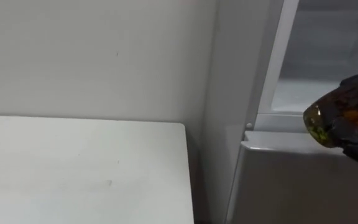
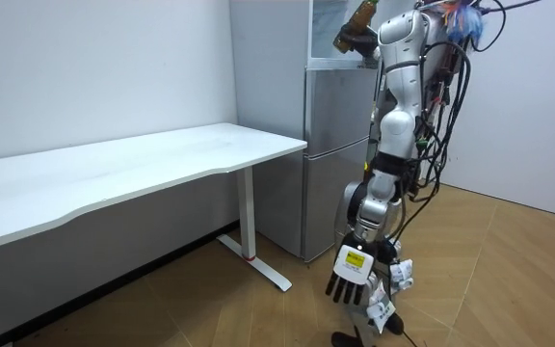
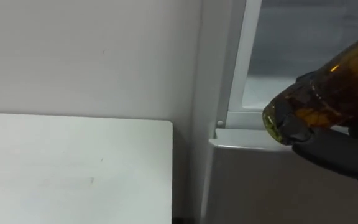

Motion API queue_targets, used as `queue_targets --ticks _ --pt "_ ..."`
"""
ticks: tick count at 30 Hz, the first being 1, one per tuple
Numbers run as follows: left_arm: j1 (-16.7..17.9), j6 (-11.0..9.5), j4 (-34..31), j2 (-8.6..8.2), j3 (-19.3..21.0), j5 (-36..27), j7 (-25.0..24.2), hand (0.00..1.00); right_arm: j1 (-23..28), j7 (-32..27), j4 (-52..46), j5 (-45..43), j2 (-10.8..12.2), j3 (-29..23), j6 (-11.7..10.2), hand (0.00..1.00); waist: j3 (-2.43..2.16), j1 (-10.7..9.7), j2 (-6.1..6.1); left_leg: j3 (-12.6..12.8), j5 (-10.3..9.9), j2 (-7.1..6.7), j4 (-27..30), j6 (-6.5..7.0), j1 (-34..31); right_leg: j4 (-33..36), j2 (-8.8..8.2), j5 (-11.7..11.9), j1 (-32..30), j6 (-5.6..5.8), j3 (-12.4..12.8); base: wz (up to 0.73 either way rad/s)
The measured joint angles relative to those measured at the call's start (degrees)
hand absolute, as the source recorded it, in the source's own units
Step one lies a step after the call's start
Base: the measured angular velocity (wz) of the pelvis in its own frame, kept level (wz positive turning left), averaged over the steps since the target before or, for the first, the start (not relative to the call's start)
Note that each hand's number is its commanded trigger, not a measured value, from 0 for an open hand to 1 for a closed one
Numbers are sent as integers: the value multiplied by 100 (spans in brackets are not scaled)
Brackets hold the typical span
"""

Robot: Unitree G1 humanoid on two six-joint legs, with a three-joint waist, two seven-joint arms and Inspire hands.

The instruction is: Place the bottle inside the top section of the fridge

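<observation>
While aloft, right hand [image 3: 331,151] around bottle [image 3: 344,93].

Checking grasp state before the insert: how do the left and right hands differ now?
Right hand is raised at the fridge's upper compartment; left hand hangs low, near the floor. Right hand's fingers curl round the brown bottle; left hand's fingers are relaxed, holding nothing. Both have dark fingers.
</observation>
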Motion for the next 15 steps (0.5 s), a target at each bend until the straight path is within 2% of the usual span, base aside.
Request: queue_targets --ticks 4,9,15 --pt "-2 0 -10 0 5 5 29 0 73 -49 18 -27 2 -38 -1 100 3 -8 13 35 -3 3 0 -3 4 -68 5 6 8 -12 36 -6" --pt "0 1 -65 1 56 5 46 0 75 -323 40 -25 6 -94 -1 100 32 -20 40 39 -25 7 -15 -14 54 -112 8 9 62 -14 36 0" --pt "0 1 -185 -2 56 13 74 0 75 -488 98 -37 9 -98 -1 100 23 -7 65 40 -33 11 -20 -24 48 -170 40 10 86 -15 41 0"
